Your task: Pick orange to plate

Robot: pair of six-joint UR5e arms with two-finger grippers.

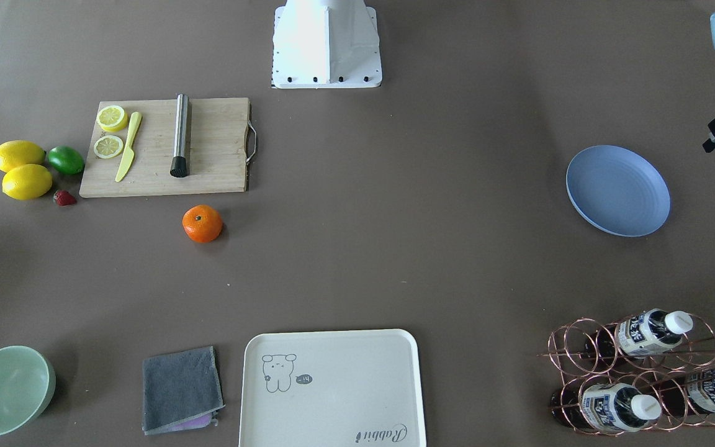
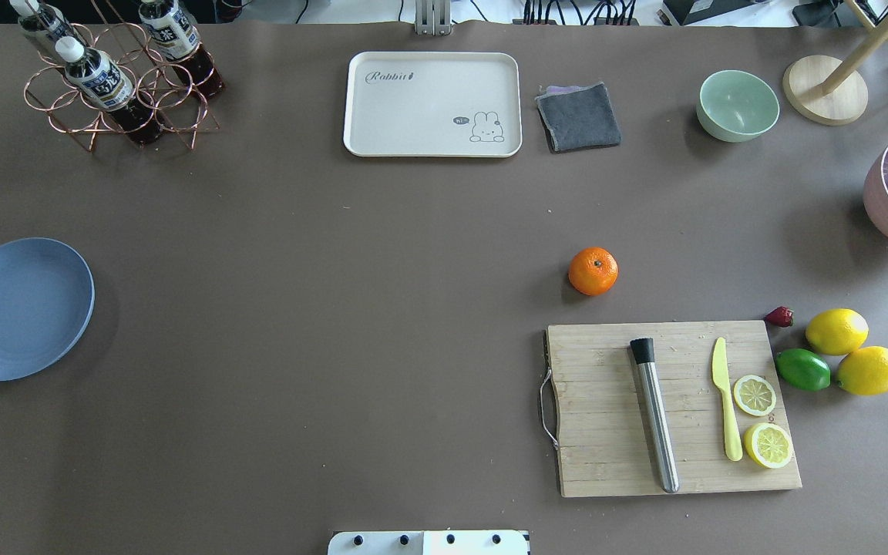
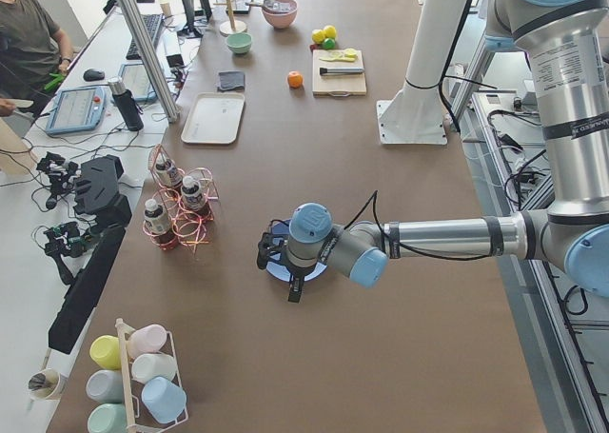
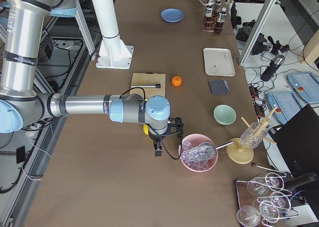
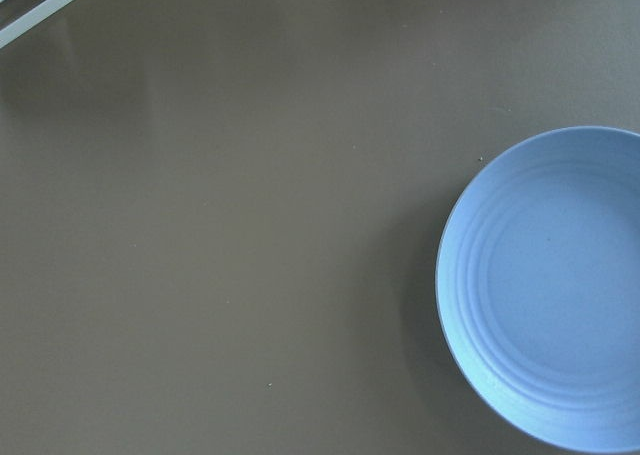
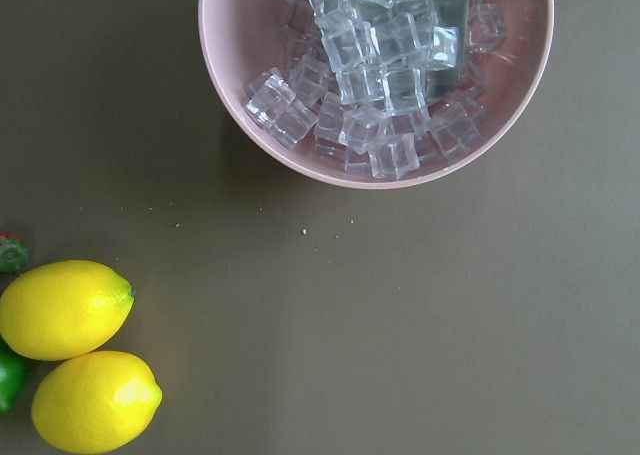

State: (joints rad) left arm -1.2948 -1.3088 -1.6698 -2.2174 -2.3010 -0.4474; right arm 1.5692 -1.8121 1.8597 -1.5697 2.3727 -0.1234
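Observation:
The orange (image 2: 593,271) lies on the brown table just beyond the cutting board (image 2: 671,408), on the robot's right half; it also shows as an orange (image 1: 202,223) in the front view. The light-blue plate (image 2: 20,308) sits bare at the far left edge. My left gripper (image 3: 269,250) hangs to the left of the plate, and its wrist camera looks down on the plate (image 5: 560,295). My right gripper (image 4: 174,127) hovers far from the orange, between the lemons and the pink ice bowl (image 4: 198,152). Both grippers are open.
The board holds a steel muddler (image 2: 654,412), a yellow knife (image 2: 725,408) and lemon slices. Two lemons (image 2: 852,351), a lime (image 2: 802,368) and a strawberry (image 2: 779,316) lie to its right. A cream tray (image 2: 432,104), grey cloth (image 2: 579,116), green bowl (image 2: 737,104) and bottle rack (image 2: 112,85) line the far edge.

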